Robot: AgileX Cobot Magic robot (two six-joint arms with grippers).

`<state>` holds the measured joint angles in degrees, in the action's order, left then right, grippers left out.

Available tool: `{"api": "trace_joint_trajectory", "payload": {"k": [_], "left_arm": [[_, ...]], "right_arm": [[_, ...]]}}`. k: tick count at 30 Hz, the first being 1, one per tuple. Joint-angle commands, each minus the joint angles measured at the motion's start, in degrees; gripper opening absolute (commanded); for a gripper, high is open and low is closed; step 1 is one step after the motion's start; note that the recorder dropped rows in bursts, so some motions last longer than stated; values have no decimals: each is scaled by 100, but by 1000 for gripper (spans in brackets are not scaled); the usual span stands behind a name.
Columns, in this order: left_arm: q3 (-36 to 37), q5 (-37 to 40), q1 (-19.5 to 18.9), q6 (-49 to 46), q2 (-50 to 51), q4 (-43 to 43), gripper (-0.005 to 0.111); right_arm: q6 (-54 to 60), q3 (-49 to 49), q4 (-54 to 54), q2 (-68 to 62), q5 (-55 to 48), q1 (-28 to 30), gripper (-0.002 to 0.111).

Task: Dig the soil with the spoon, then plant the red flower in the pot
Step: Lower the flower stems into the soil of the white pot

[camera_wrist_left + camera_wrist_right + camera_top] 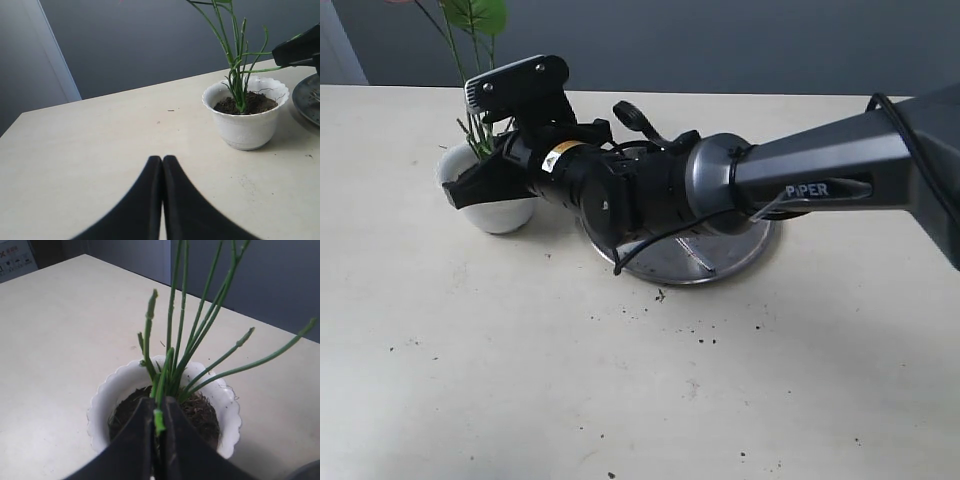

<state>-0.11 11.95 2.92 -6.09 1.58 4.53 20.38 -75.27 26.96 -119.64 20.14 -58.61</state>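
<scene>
The white scalloped pot stands at the back left of the table, filled with dark soil. The flower's thin green stems rise upright from the soil, with the broad leaf at the exterior view's top edge. The red bloom is out of view. My right gripper reaches across over the pot's rim and is shut on one stem just above the soil. A thin silver sliver, possibly the spoon, lies on the steel plate under the right arm. Short of the pot, my left gripper hovers shut and empty.
The round steel plate lies right of the pot, largely covered by the right arm. Soil crumbs are scattered on the table in front of the plate. The table's far edge runs just behind the pot.
</scene>
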Motion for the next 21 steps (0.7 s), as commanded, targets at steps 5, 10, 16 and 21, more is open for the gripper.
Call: {"api": "trace_joint_trajectory", "payload": {"k": [5,10,16,21], "left_arm": [[11,-34,9,28,-24,-49,0],[11,-34,9,28,-24,-49,0],[11,-34,9,28,-24,-49,0],[11,-45,9,28,-24,-49,0]], "right_arm": [[-8,84,41,4,-586,18,0],[-8,84,115,4,-700,18,3],[-8,84,115,4,-1025,18,32],[-8,84,115,140,-710,18,33]]}}
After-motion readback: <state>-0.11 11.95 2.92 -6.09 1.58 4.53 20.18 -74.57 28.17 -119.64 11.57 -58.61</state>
